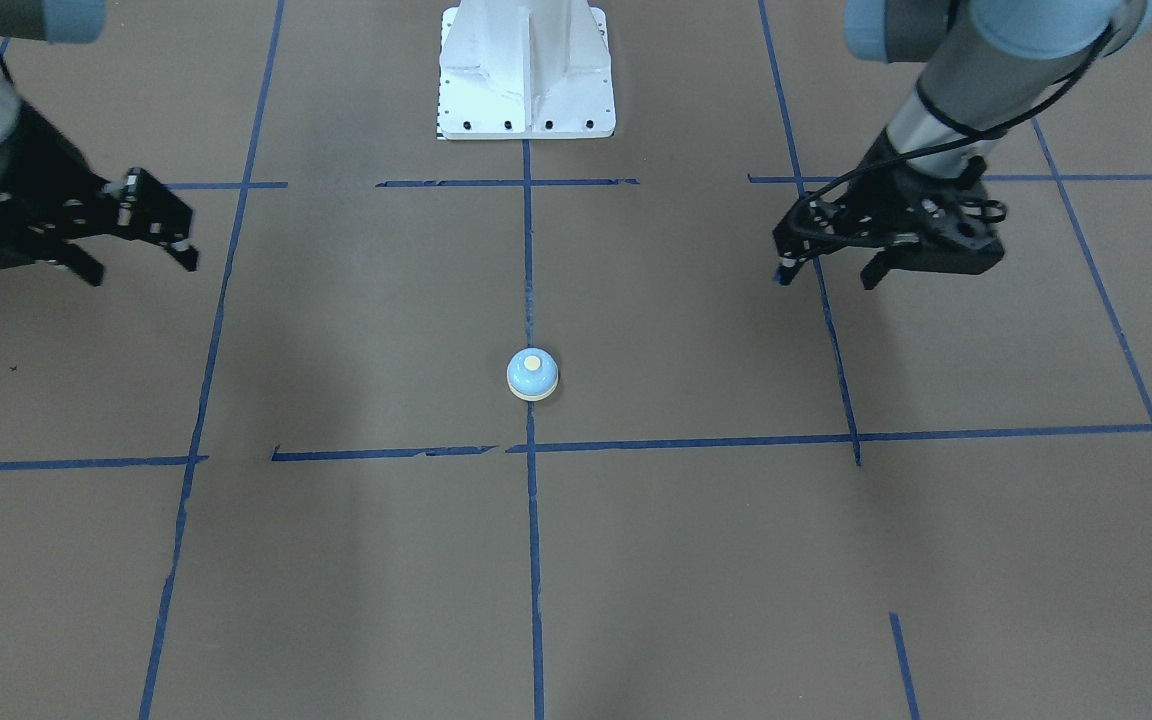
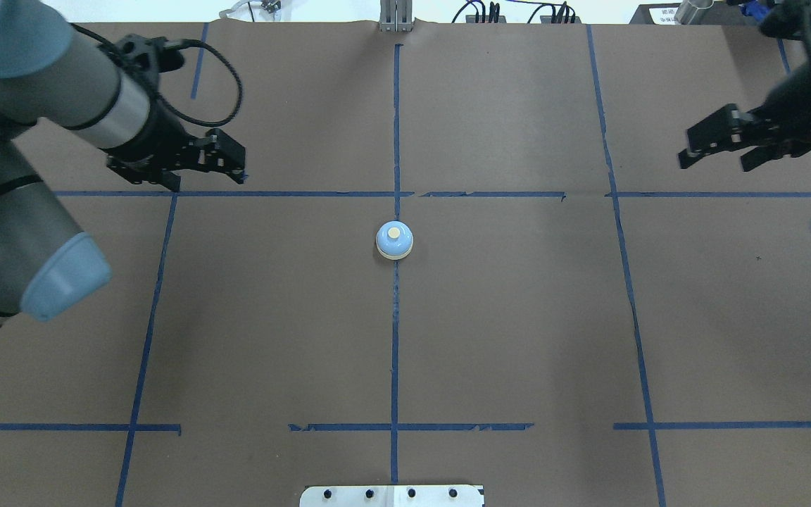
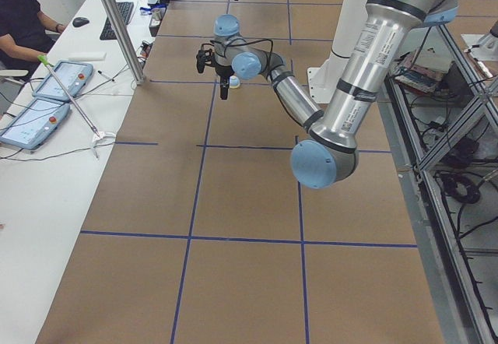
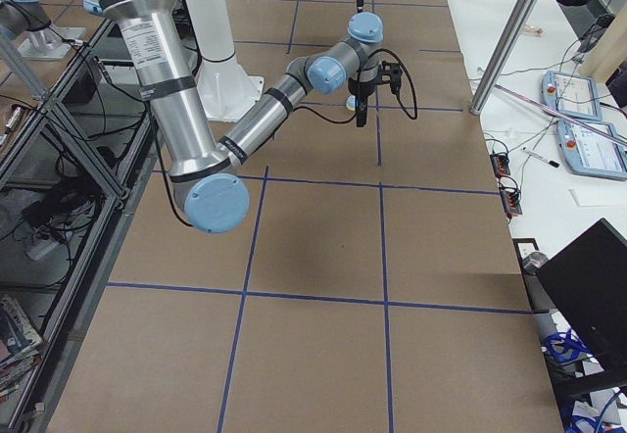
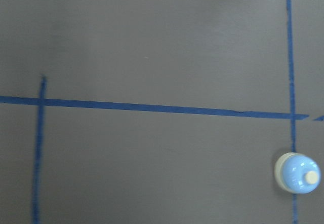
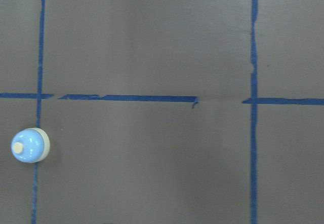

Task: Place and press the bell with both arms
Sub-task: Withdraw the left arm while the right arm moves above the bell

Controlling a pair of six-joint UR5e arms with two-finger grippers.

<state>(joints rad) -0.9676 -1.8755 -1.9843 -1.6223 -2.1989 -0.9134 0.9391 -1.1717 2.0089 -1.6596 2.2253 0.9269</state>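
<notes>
Overhead, unlike wrist views, left hand [image 2: 207,180], right hand [image 2: 719,160] flank bell [image 2: 394,241].

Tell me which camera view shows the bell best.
Left wrist-mounted: the bell appears largest, whole, with dome, cream base and button distinct. Right wrist-mounted is nearly as good. Overhead and front-facing show it small but unobstructed. Both side views show it tiny and far off.
</notes>
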